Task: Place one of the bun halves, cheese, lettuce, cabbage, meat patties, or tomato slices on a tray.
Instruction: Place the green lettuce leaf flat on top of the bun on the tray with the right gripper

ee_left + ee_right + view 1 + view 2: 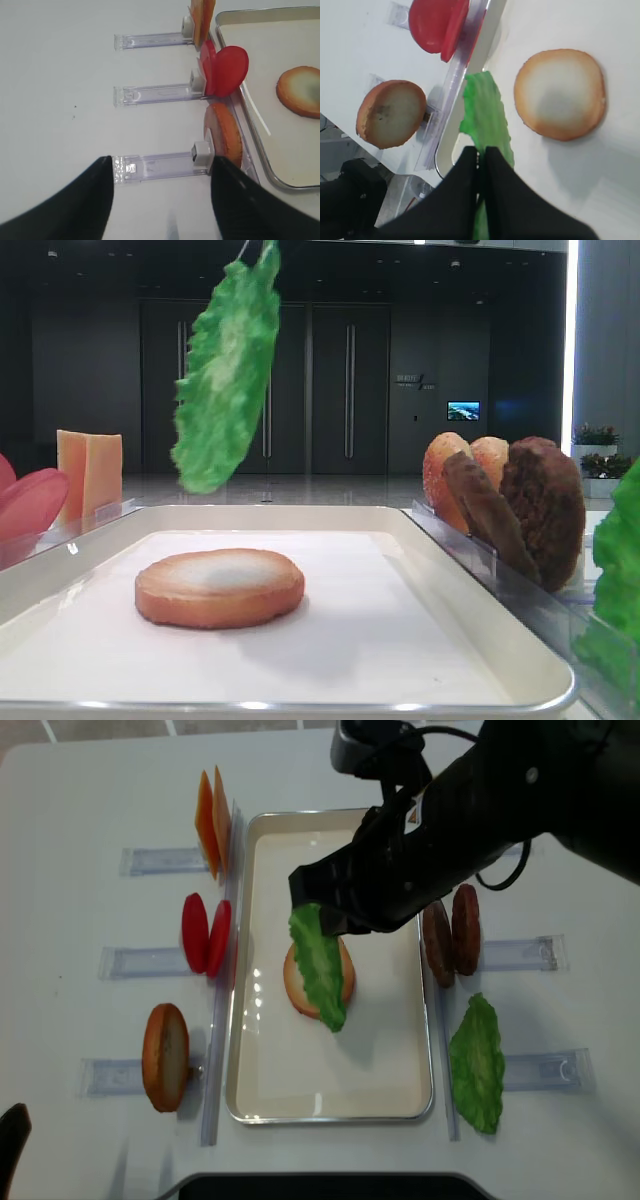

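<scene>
Your right gripper [481,152] is squeezed tight on the top edge of the lettuce [485,117]. The leaf hangs straight down from it, long way up and down, in the air above the tray [260,1090]. The flat bun half [220,586] lies on the tray, below the leaf and a little to one side. To set the leaf on the bun, you go down and slide over a bit. Your left gripper [161,197] sits far off by the clear holders [155,166], fingers spread, holding nothing. The dark arm hides where the fingers pinch the leaf in the top view.
</scene>
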Tool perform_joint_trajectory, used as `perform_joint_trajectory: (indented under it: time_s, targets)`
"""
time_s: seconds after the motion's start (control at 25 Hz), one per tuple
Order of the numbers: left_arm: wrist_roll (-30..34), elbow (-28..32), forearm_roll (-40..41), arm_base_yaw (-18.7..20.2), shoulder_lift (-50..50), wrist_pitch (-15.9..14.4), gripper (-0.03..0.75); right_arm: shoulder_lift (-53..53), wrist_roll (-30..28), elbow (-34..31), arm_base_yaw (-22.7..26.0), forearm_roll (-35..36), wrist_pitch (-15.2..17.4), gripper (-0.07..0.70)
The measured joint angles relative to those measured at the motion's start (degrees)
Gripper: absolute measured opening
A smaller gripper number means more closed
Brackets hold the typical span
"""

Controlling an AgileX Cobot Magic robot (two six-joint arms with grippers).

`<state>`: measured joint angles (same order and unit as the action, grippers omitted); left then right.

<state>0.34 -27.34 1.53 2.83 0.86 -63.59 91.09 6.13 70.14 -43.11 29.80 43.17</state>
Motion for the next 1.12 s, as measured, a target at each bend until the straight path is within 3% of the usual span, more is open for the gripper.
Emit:
perform_joint_trajectory:
  time_s: [0.32, 0.64, 1.12]
  targets:
    - [0.00, 0.00, 0.00, 0.00, 0.00, 0.00, 0.471, 5.72, -7.41, 0.00, -0.85, 7.81, -4.32, 0.013]
    - [0.00, 0.00, 0.00, 0.00, 0.00, 0.00, 0.471, 8.61, -14.86, 2.20, -0.85, 17.24, -5.95, 0.013]
    - [0.00, 0.00, 0.00, 0.00, 0.00, 0.00, 0.471, 12.78, -17.60, 2.32, -0.85, 18.95, -7.69, 0.013]
